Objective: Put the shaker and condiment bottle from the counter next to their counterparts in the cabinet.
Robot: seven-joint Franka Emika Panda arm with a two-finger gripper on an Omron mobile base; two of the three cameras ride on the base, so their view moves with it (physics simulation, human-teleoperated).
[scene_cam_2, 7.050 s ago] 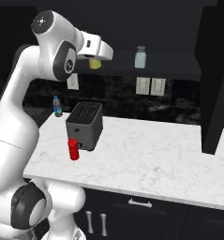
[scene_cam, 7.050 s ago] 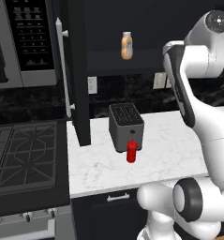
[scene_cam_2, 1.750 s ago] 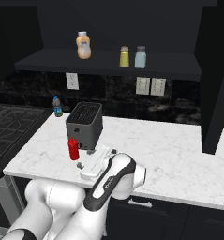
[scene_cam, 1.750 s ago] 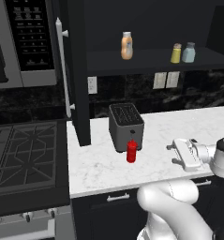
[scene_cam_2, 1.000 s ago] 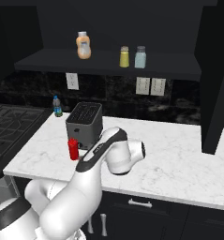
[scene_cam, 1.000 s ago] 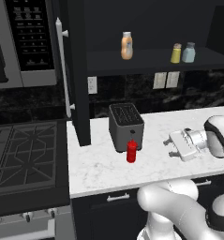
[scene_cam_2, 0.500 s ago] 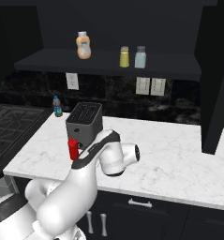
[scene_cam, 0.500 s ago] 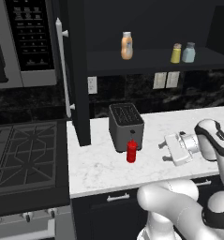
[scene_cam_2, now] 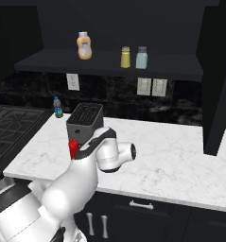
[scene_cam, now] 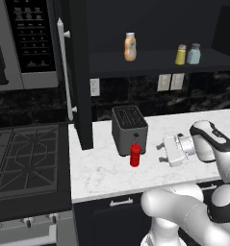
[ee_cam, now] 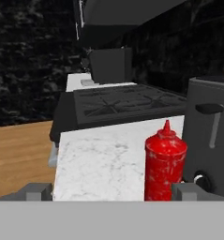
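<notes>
The table [scene_cam: 102,173] was smooth white marble with grey veins. The condiment bottle [ee_cam: 164,161] looked like glossy red plastic, and the toaster [scene_cam: 129,129] like matt dark metal.

You'll find the condiment bottle [scene_cam: 134,155], red with a tapered red cap, upright on the counter [scene_cam: 107,175], white marble with grey veins, just in front of the dark toaster; in the hand view the bottle [ee_cam: 164,161] stands right of centre. The shaker [scene_cam: 181,55], yellow with a grey cap, stands upright on the cabinet [scene_cam_2: 109,64] shelf, just beside the pale blue-grey shaker [scene_cam: 194,54]. The orange-tan bottle [scene_cam: 130,46] stands further left on that shelf, well apart from the pair.
</notes>
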